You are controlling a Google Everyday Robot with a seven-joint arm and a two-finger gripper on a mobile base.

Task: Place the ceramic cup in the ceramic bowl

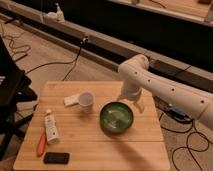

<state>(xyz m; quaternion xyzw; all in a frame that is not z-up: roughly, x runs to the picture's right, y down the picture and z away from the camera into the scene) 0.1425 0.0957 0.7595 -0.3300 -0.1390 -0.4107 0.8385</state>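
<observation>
The ceramic cup is small, white and handleless. It stands upright on the wooden table, left of centre. The ceramic bowl is wide, glossy green with a paler inside, and sits just right of the cup, a small gap apart. My gripper hangs at the end of the white arm, just behind the bowl's far right rim and well right of the cup. It holds nothing that I can see.
A white tube with a label lies at the table's left. An orange carrot-like object lies beside it. A black flat device is near the front edge. A small white card lies left of the cup. Cables run on the floor.
</observation>
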